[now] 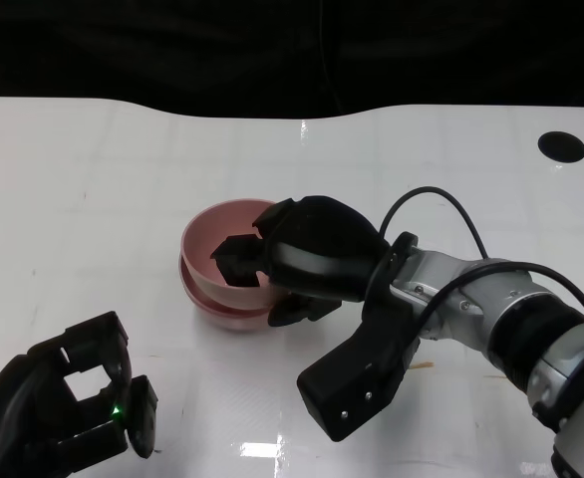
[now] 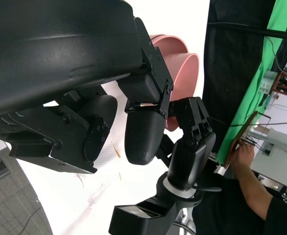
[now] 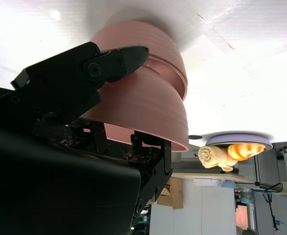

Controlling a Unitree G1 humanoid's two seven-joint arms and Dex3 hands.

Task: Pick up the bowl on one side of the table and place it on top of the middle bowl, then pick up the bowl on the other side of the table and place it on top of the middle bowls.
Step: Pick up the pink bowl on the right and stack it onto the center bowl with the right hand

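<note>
In the head view, pink bowls (image 1: 222, 284) sit nested in a stack near the middle of the white worktop (image 1: 93, 179), and the right robot hand (image 1: 272, 261) grips the top bowl at its near rim, fingers reaching inside and a thumb under the outer wall, while the left robot hand (image 1: 68, 403) hovers low at the near left, fingers closed and holding nothing. The left wrist view shows the left robot hand's fingers (image 2: 143, 132) closed, the stack (image 2: 180, 73) beyond them with the right robot hand (image 2: 192, 132) at it, and a person's arm (image 2: 253, 181) off to the side. In the right wrist view the right robot hand's fingers (image 3: 109, 63) are clamped over the wall of the top bowl (image 3: 143, 105), which sits inside another bowl (image 3: 153, 49).
</note>
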